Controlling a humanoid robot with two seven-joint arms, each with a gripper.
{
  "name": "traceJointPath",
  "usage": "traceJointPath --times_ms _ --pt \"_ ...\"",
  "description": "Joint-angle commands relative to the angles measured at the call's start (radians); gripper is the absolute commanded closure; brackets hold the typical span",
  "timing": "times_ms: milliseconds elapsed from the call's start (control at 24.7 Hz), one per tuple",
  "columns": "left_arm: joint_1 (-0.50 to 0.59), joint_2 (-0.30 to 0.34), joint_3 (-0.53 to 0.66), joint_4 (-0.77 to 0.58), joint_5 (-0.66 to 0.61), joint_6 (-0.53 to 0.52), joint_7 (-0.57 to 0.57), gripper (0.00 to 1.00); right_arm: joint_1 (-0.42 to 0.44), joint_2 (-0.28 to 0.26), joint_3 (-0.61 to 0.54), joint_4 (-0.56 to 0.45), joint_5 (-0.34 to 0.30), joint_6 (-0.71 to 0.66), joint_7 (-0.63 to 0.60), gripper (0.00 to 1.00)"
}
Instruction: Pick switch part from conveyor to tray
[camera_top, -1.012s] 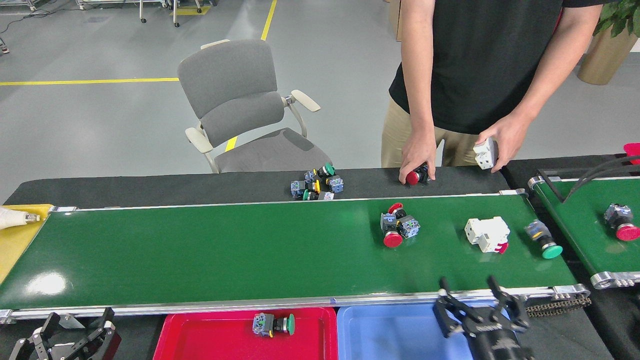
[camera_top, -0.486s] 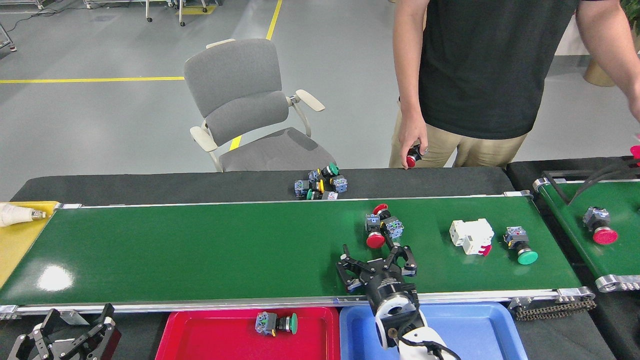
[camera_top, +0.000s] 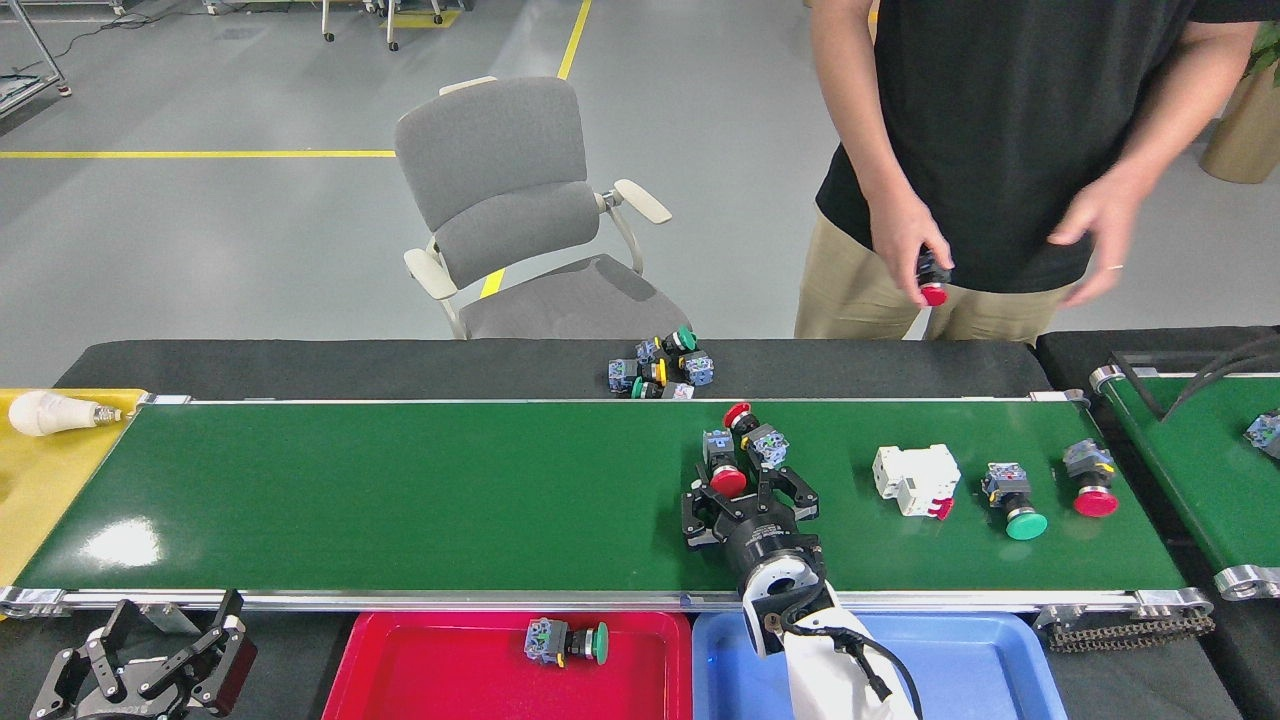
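Note:
The conveyor is a long glossy green belt with silver rails. Two red-capped switch parts lie together on it, one nearer me and one behind it. My right gripper reaches over the belt, open, its fingers either side of the nearer switch's red cap. Further right on the belt are a white breaker, a green-capped switch and a red-capped switch. The red tray holds a green-capped switch. The blue tray sits beside it. My left gripper rests open at the bottom left.
A person stands behind the belt with a red-capped switch in one hand. Several switches are piled on the black mat. A light bulb lies on a yellow surface at the left. A second green belt is at the right, and a grey chair behind.
My right gripper moved from the blue tray up onto the belt to the red-capped switch. The parts drifted left along the belt, and another red-capped switch appeared at its right end. The person's hand rose.

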Motion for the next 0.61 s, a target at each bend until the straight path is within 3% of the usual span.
traceJointPath --times_ms 0,162,283,324,364,405,567 --pt "-0.005 0.012 0.003 -0.009 -0.002 0.003 0.008 0.0 -0.016 -0.004 0.006 -0.03 0.0 -0.024 -0.012 0.95" --pt "-0.001 0.012 0.004 -0.012 -0.002 0.003 0.008 0.0 0.111 -0.049 0.075 -0.261 0.001 -0.178 -0.016 0.96" --pt "-0.001 0.012 0.004 -0.012 -0.002 0.002 0.008 0.0 0.272 -0.162 0.101 -0.508 0.001 -0.439 -0.018 0.91" --pt "-0.003 0.012 0.004 -0.012 -0.002 0.0 0.008 0.0 0.318 -0.185 0.101 -0.564 0.001 -0.53 -0.016 0.75" --pt "-0.001 0.012 0.003 -0.012 -0.002 0.0 0.008 0.0 0.358 -0.193 0.101 -0.597 0.003 -0.611 -0.015 0.25" --pt "0.0 0.012 0.004 -0.012 -0.002 -0.001 0.008 0.0 0.373 -0.191 0.101 -0.602 0.003 -0.66 -0.015 0.0" --pt "-0.011 0.012 -0.009 -0.024 -0.011 -0.004 0.006 0.0 0.379 -0.187 0.097 -0.6 0.0 -0.723 -0.015 0.0"
